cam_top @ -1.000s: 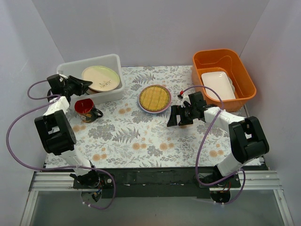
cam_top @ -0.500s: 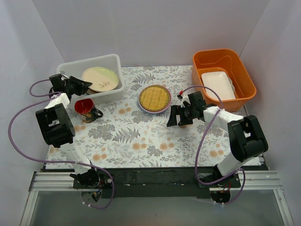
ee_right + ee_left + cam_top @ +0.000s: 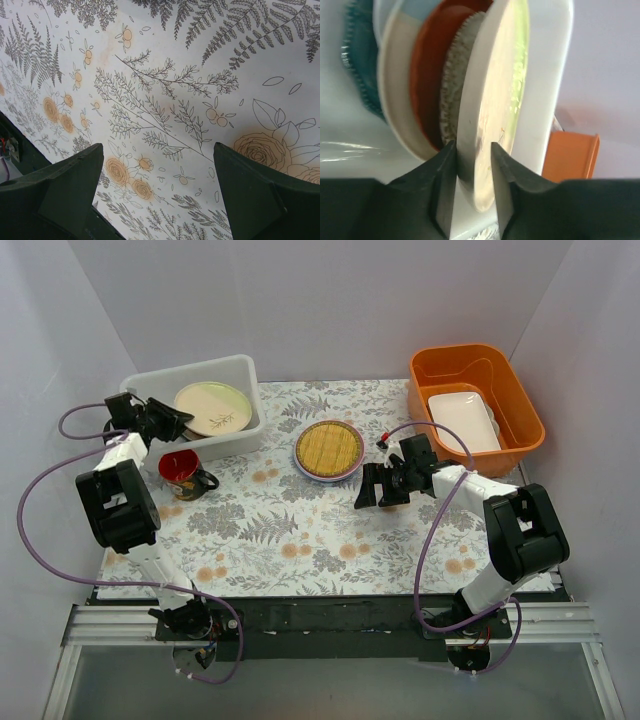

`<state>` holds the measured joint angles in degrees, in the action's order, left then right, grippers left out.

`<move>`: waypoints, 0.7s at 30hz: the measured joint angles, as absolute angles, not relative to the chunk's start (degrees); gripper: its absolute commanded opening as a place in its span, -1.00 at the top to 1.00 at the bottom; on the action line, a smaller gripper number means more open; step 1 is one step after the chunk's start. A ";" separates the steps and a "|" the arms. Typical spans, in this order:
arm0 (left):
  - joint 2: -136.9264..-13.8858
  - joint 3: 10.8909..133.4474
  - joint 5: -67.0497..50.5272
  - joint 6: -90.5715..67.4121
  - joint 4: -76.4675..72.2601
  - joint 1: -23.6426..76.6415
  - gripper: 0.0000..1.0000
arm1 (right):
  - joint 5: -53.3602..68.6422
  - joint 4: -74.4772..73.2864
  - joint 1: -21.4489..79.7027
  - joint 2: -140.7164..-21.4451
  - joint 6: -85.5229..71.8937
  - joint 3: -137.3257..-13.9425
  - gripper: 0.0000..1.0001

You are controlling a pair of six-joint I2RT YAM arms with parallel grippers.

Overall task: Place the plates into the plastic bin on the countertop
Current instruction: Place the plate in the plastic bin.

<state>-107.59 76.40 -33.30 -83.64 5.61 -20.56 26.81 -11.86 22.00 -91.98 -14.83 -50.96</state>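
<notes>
The plastic bin [image 3: 190, 372] stands at the back left of the countertop [image 3: 300, 530]. In it the pale yellow plate [image 3: 213, 407] leans on a stack. My left gripper [image 3: 172, 420] is at the bin's near left side. In the left wrist view its jaws [image 3: 473, 150] sit on both sides of the pale yellow plate's [image 3: 495, 100] rim. Behind it stand the speckled grey [image 3: 452, 90], red-brown [image 3: 427, 75], cream-and-blue [image 3: 395, 100] and teal scalloped [image 3: 357, 65] plates. A woven yellow plate [image 3: 329, 448] lies mid-table on a light blue one [image 3: 300, 468]. My right gripper [image 3: 368, 490] hangs open over bare countertop [image 3: 159, 150].
A red mug [image 3: 182, 470] stands just in front of the bin, close to my left arm. The orange tub [image 3: 478, 390] at the back right holds a white rectangular dish [image 3: 463, 422]. Grey walls close in the left, back and right sides.
My left wrist has shifted slightly toward the back left beside the bin, still at the pale yellow plate's rim. The right arm has stayed where it was.
</notes>
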 measured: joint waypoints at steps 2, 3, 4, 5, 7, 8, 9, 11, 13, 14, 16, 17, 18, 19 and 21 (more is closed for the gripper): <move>-107.59 76.47 -30.87 -82.85 7.05 -20.60 0.10 | 26.81 -11.86 22.00 -91.98 -14.83 -51.03 -0.95; -107.59 76.47 -29.91 -82.78 7.81 -20.69 0.00 | 26.81 -11.90 22.00 -91.98 -14.83 -51.09 -0.95; -107.59 76.69 -29.06 -82.35 8.05 -20.75 -0.12 | 26.81 -11.88 22.00 -91.98 -14.83 -51.16 -0.95; -107.59 77.14 -28.21 -82.08 8.64 -20.80 -0.21 | 26.81 -11.90 22.00 -91.98 -14.83 -51.22 -0.95; -107.59 78.50 -26.65 -81.34 10.13 -20.80 -0.43 | 26.81 -11.90 22.00 -91.98 -14.81 -51.22 -0.95; -107.59 79.18 -25.91 -81.06 11.05 -20.80 -0.49 | 26.81 -11.92 22.00 -91.98 -14.83 -51.22 -0.95; -107.59 79.85 -25.12 -80.73 12.10 -20.80 -0.55 | 26.81 -11.92 22.00 -91.98 -14.83 -51.22 -0.95; -107.59 81.01 -23.51 -80.29 13.72 -20.80 -0.72 | 26.81 -11.92 22.00 -91.98 -14.83 -51.22 -0.95; -107.57 81.49 -21.76 -79.81 14.44 -20.80 -0.82 | 26.81 -11.97 22.00 -91.96 -14.81 -51.22 -0.95; -107.44 81.58 -20.82 -79.68 14.46 -20.78 -0.96 | 26.81 -11.99 22.00 -91.96 -14.83 -51.22 -0.95; -106.78 81.58 -18.90 -79.35 14.85 -20.78 -0.97 | 26.81 -11.99 22.00 -91.92 -14.83 -51.22 -0.95; -106.26 81.56 -17.91 -79.26 15.29 -20.78 -0.97 | 26.81 -12.01 22.00 -91.88 -14.81 -51.22 -0.95; -105.60 81.52 -16.95 -79.24 16.10 -20.78 -0.96 | 26.81 -12.01 22.00 -91.83 -14.83 -51.22 -0.95; -104.88 81.43 -16.12 -79.18 16.84 -20.67 -0.96 | 26.79 -12.01 22.00 -91.74 -14.83 -51.22 -0.95; -103.18 81.34 -14.52 -78.81 17.93 -20.38 -0.96 | 26.81 -12.03 22.00 -91.55 -14.83 -51.22 -0.95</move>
